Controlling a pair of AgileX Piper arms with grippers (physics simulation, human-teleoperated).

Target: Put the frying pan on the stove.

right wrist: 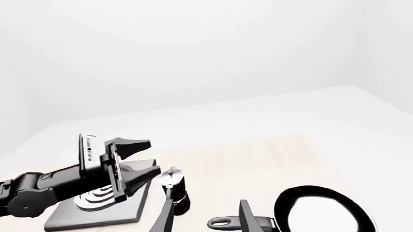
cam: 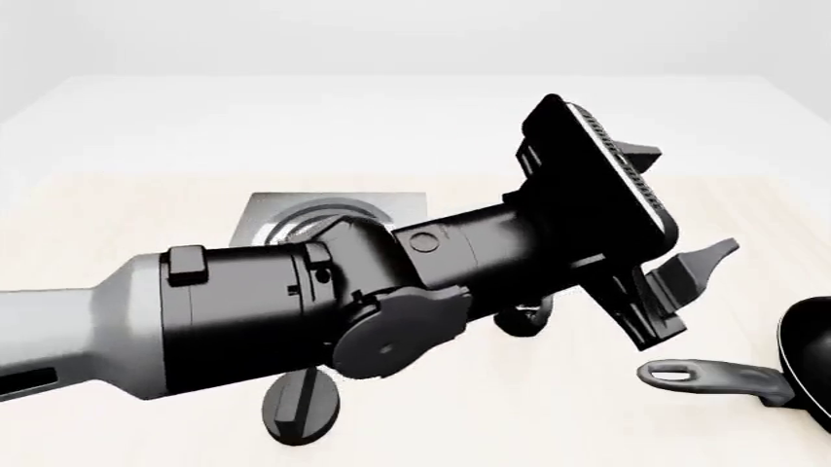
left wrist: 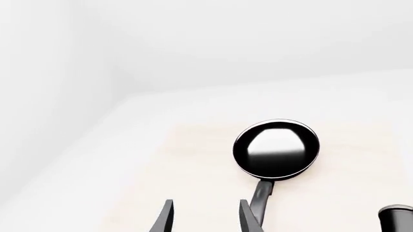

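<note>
The frying pan (left wrist: pixel 276 149) is a round black pan with a pale shiny inside, lying on the light wood table at the right (cam: pixel 812 362) with its long handle (cam: pixel 714 374) pointing left. The oval-holed handle end (right wrist: pixel 223 222) shows between the right gripper's fingers. My left gripper (cam: pixel 678 209) hangs open in the air, up and left of the handle, holding nothing. My right gripper (right wrist: pixel 206 220) is open too and does not show in the front view. The grey stove (cam: pixel 331 214) with its ringed burner lies at the back, mostly hidden by the left arm.
A black moka pot with a silver lid (right wrist: pixel 175 187) stands beside the stove (right wrist: pixel 96 208). A small black oval knob (cam: pixel 302 409) lies near the table's front. A dark cylinder (left wrist: pixel 395 216) shows at the edge of the left wrist view.
</note>
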